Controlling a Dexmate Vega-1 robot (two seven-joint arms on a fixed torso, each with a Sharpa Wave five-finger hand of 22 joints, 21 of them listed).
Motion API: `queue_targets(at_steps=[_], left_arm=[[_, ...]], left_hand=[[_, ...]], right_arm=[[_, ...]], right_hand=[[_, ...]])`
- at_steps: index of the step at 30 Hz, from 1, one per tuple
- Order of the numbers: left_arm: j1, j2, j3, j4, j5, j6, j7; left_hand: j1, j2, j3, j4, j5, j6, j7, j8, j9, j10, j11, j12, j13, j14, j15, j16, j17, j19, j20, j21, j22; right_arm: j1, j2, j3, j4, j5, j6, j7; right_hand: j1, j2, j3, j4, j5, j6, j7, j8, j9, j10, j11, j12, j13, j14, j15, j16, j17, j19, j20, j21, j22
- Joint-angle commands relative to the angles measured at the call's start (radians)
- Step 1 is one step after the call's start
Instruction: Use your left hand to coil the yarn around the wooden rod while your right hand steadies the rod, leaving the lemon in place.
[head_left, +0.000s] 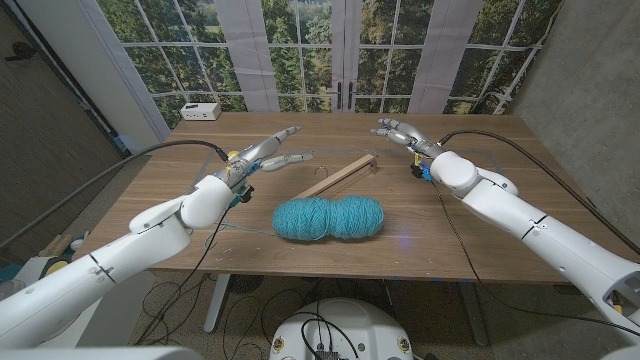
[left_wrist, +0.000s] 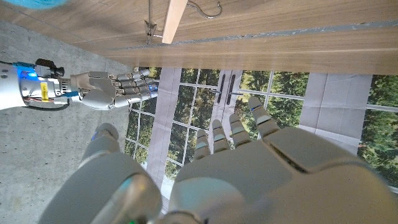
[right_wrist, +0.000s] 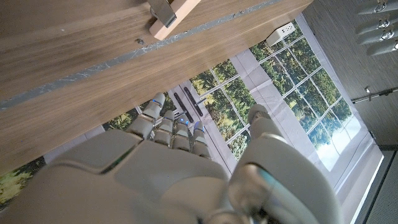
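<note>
A teal skein of yarn (head_left: 328, 218) lies at the table's middle, near the front; a corner of the yarn (left_wrist: 37, 3) also appears in the left wrist view. Just behind it the wooden rod (head_left: 335, 178) lies slanted on the table, its far end toward the right. Both wrist views catch a rod end (left_wrist: 174, 18) (right_wrist: 171, 15). My left hand (head_left: 268, 152) (left_wrist: 249, 168) hovers left of the rod, fingers apart, holding nothing. My right hand (head_left: 398, 132) (right_wrist: 186, 168) hovers past the rod's far end, fingers apart and empty; the right hand (left_wrist: 106, 90) is also in the left wrist view.
A white box (head_left: 200, 111) (right_wrist: 283, 31) stands at the table's (head_left: 480, 240) far left edge. Windows run behind the table. Cables trail from both wrists across the tabletop. A thin wire hook (left_wrist: 205, 9) lies by the rod's end.
</note>
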Motion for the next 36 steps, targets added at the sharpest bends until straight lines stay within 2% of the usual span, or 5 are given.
queue_targets(at_steps=[1,9,17,23,36], left_arm=[[0.068,0.076,-0.02,-0.145,0.119,0.113,-0.037],[0.1,0.123,-0.036,-0.209,0.162,0.146,-0.081],[0.129,0.15,-0.057,-0.242,0.196,0.149,-0.093],[0.134,0.161,-0.052,-0.269,0.254,0.188,-0.121],[0.122,0.174,-0.021,-0.318,0.338,0.258,-0.229]], left_hand=[[0.005,-0.011,0.001,-0.009,0.011,-0.01,-0.005,-0.004,0.006,-0.009,0.004,-0.007,0.004,-0.002,0.005,-0.007,0.005,0.0,-0.001,-0.004,0.004],[0.028,-0.022,-0.008,-0.023,0.022,0.0,-0.001,-0.001,0.007,-0.002,0.005,-0.009,0.005,0.01,-0.006,-0.005,0.005,0.025,-0.005,0.0,0.003],[0.091,-0.002,0.0,-0.043,0.035,0.033,0.004,0.009,0.007,0.031,0.002,-0.004,0.006,0.045,-0.009,0.002,0.005,0.038,-0.001,-0.005,0.003],[0.154,0.008,0.003,-0.052,0.041,0.08,0.013,0.017,0.008,0.079,0.0,0.004,0.007,0.11,-0.048,0.014,0.004,0.068,-0.038,-0.005,0.003],[0.19,-0.002,0.0,-0.06,0.049,0.077,0.016,0.012,0.009,0.083,-0.002,0.0,0.008,0.109,-0.047,0.008,0.004,0.081,-0.048,-0.006,0.002]], right_arm=[[-0.013,-0.015,-0.01,-0.058,-0.041,-0.038,0.007],[-0.046,-0.036,0.007,-0.124,-0.051,-0.064,-0.01],[-0.069,-0.046,0.018,-0.168,-0.062,-0.085,-0.026],[-0.075,-0.044,0.02,-0.181,-0.067,-0.089,-0.031],[-0.082,-0.038,0.021,-0.192,-0.073,-0.087,-0.036]], right_hand=[[0.016,0.0,0.004,-0.006,0.003,0.008,-0.005,0.001,0.005,0.006,-0.004,-0.003,0.005,0.002,-0.006,-0.002,0.004,0.0,-0.002,-0.003,0.003],[0.021,-0.005,0.003,-0.007,0.001,0.009,-0.005,0.0,0.005,0.006,-0.003,-0.004,0.005,0.003,-0.006,-0.002,0.004,-0.001,-0.001,-0.004,0.003],[0.022,-0.009,0.001,-0.007,0.0,0.008,-0.005,-0.002,0.005,0.007,-0.002,-0.004,0.005,0.004,-0.008,-0.002,0.004,-0.002,-0.002,-0.004,0.004],[0.018,-0.016,-0.005,-0.003,-0.003,0.008,-0.009,-0.003,0.006,0.007,-0.003,-0.005,0.005,0.003,-0.007,-0.002,0.005,-0.002,-0.003,-0.004,0.004],[-0.002,-0.03,-0.022,0.009,-0.008,0.008,-0.009,-0.005,0.006,0.009,-0.003,-0.005,0.006,0.003,-0.007,-0.001,0.008,-0.002,-0.007,-0.003,0.004]])
